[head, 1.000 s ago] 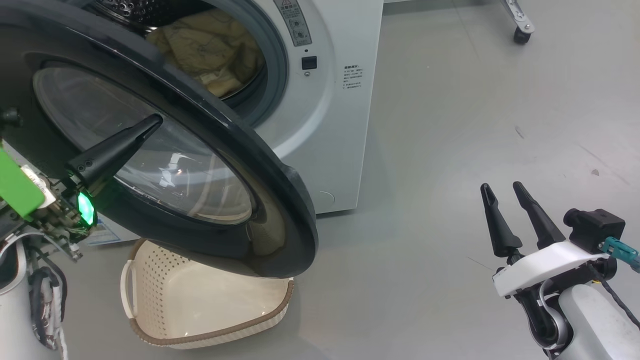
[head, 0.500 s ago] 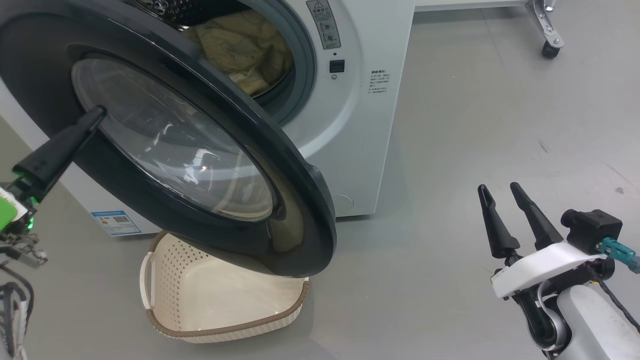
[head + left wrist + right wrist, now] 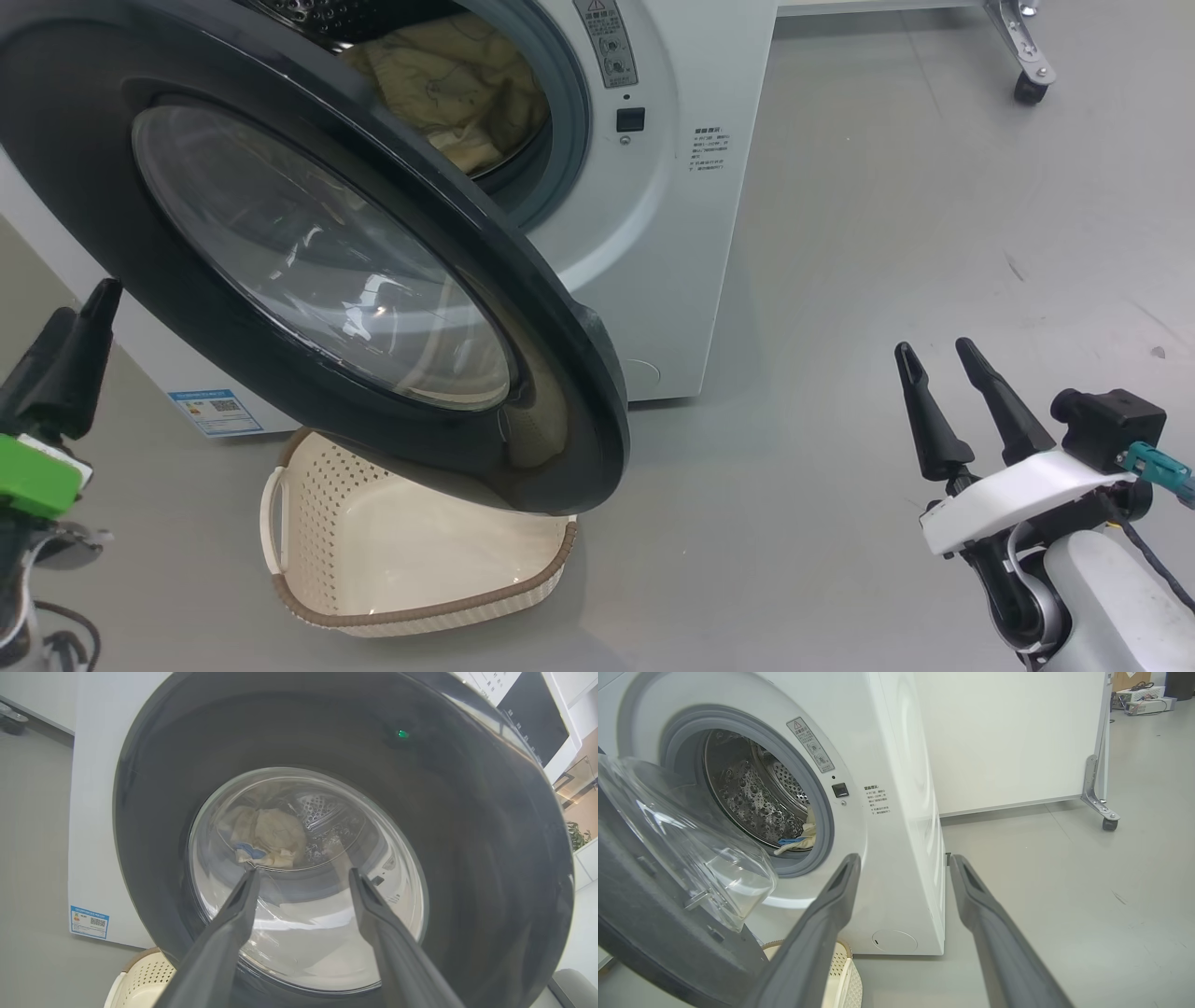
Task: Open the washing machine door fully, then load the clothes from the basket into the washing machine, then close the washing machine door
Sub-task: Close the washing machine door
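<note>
The washing machine (image 3: 672, 233) stands with its black washing machine door (image 3: 327, 261) swung partway out over the basket (image 3: 411, 569). The basket looks empty where it shows. Pale yellow clothes (image 3: 457, 84) lie in the steel drum, and through the door glass I see them with a blue band (image 3: 266, 835). My left gripper (image 3: 89, 308) is at the lower left, clear of the door. Its fingers (image 3: 303, 872) are open and point at the door glass with nothing between them. My right gripper (image 3: 934, 347) hangs open over bare floor at the right, its fingers (image 3: 904, 858) empty.
A blue sticker (image 3: 217, 411) marks the machine's lower left front. A white panel on a castor (image 3: 1108, 823) stands behind and to the right of the machine. Grey floor (image 3: 887, 233) stretches to the right of the machine.
My left gripper has drawn back from the door glass toward the lower left, and its fingers have opened. The head camera has shifted. The right arm has stayed put.
</note>
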